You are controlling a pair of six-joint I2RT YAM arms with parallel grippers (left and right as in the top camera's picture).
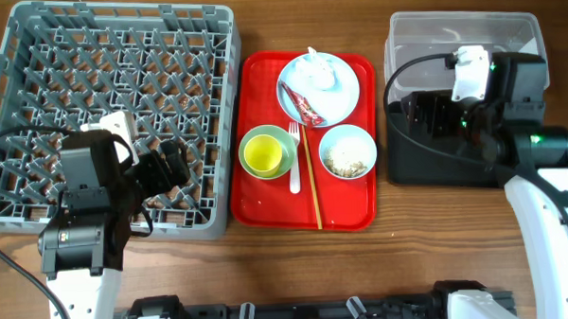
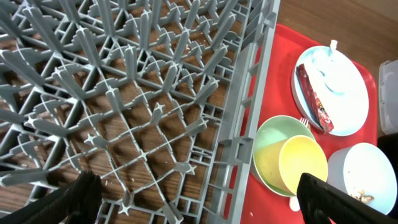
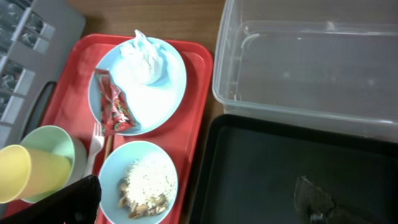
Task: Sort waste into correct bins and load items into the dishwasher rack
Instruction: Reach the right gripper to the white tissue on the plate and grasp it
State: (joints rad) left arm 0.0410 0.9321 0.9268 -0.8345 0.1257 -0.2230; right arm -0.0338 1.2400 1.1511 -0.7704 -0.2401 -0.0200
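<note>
The grey dishwasher rack [image 1: 112, 109] stands at the left with no dishes in it. On the red tray [image 1: 267, 203] a pale-blue plate [image 1: 343, 93] holds a white tissue [image 1: 316, 73] and a red-and-white wrapper [image 1: 308, 108]. A yellow cup [image 1: 262, 155] sits in the green bowl [image 1: 282, 160]. A blue bowl [image 1: 348, 152] holds rice-like crumbs [image 3: 146, 183]. The fork [image 1: 294, 169] and chopsticks [image 1: 314, 192] lie between the bowls. My left gripper [image 2: 199, 202] is open over the rack's right half. My right gripper [image 3: 189, 202] is open and empty over the black tray's [image 3: 261, 174] left edge.
The clear tub [image 1: 459, 30] stands behind the black tray at the right, with nothing in it. The red tray lies between the rack and the bins. Bare wooden table runs along the front edge.
</note>
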